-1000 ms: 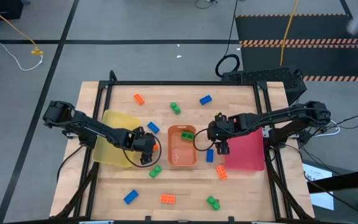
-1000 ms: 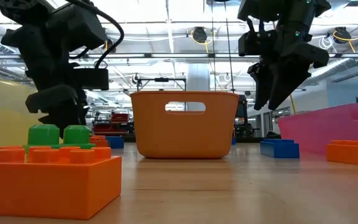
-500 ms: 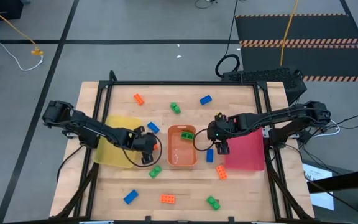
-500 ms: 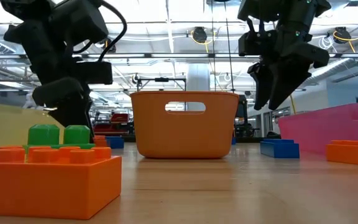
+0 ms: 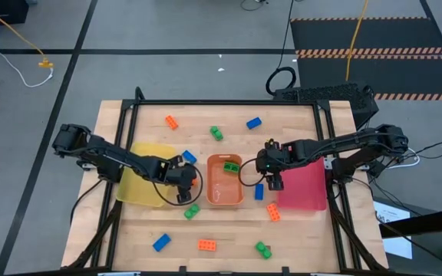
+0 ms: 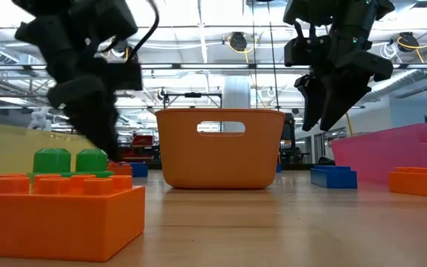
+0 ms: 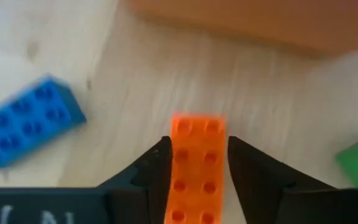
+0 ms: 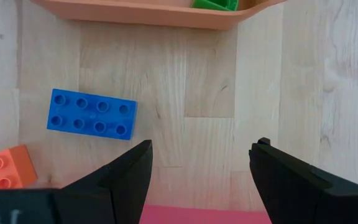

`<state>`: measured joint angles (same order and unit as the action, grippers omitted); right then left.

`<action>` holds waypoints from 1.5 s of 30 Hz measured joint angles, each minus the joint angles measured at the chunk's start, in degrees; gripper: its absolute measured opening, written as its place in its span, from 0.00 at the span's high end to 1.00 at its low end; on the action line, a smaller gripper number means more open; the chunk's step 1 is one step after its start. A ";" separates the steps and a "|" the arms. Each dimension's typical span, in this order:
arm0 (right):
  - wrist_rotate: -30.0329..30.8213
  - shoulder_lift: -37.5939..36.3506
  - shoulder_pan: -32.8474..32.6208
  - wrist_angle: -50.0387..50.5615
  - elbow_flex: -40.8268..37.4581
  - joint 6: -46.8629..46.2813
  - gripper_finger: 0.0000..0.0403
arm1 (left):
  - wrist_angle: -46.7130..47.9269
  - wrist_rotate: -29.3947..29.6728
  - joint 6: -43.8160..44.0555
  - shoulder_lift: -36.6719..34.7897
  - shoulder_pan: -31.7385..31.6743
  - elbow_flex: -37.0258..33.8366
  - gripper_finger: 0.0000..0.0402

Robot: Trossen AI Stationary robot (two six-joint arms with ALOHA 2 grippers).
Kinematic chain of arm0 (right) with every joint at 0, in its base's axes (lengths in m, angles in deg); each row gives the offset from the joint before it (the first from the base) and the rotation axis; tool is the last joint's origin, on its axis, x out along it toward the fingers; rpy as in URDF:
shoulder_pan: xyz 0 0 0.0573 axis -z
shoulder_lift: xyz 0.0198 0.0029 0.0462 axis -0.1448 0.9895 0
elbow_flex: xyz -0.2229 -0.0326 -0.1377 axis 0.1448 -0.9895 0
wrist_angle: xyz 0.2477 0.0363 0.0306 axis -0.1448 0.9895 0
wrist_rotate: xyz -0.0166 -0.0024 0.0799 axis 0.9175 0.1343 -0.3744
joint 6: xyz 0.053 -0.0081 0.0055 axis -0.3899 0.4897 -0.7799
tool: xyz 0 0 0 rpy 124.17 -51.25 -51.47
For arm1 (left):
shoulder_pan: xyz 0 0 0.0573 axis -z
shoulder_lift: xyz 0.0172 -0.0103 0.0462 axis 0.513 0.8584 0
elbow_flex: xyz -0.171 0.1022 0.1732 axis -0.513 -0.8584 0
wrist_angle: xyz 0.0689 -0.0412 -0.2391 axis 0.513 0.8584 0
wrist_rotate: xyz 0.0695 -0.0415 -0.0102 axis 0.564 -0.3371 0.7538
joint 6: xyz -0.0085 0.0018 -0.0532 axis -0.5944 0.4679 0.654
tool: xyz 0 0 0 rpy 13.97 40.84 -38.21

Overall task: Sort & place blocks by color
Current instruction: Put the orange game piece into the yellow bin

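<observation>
High view. Wooden table, frame centre. Three trays across its middle: yellow tray at left, orange tray at centre, pink tray at right. A green block lies inside the orange tray at its upper right corner. Loose blocks: orange, green and blue along the upper table; blue beside the yellow tray; green, blue, orange, green and orange in the lower part. Left gripper sits between the yellow and orange trays. Right gripper hangs between the orange and pink trays, over a blue block.

Low view. Orange tray at centre, large orange block at lower left with a green one behind it. Right gripper at upper right, jaws spread, empty.

Left wrist view. Left gripper clenched on an orange block, both fingers against its long sides; blue block at left.

Right wrist view. Right gripper released, fingers wide apart above bare wood; blue block at centre left.
</observation>
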<state>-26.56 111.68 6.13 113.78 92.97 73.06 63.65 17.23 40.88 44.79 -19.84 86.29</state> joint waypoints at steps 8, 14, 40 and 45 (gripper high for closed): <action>0.00 0.00 0.00 0.01 0.00 -0.37 0.37 | 3.36 0.11 -2.98 -0.01 -0.12 3.02 0.80; 0.00 0.00 0.00 0.00 0.00 -0.39 0.37 | 4.96 0.20 -2.73 -0.01 -0.12 3.24 0.75; -0.24 0.02 0.24 -1.58 0.00 0.24 0.37 | 8.69 -2.55 -1.62 6.34 -1.39 3.31 0.25; -0.24 0.02 0.24 -1.45 0.02 0.12 0.37 | 7.22 -2.60 -2.82 9.63 -1.61 3.67 0.29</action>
<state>-26.80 111.70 6.37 112.33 92.99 73.18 70.87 14.64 38.06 54.42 -21.46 89.96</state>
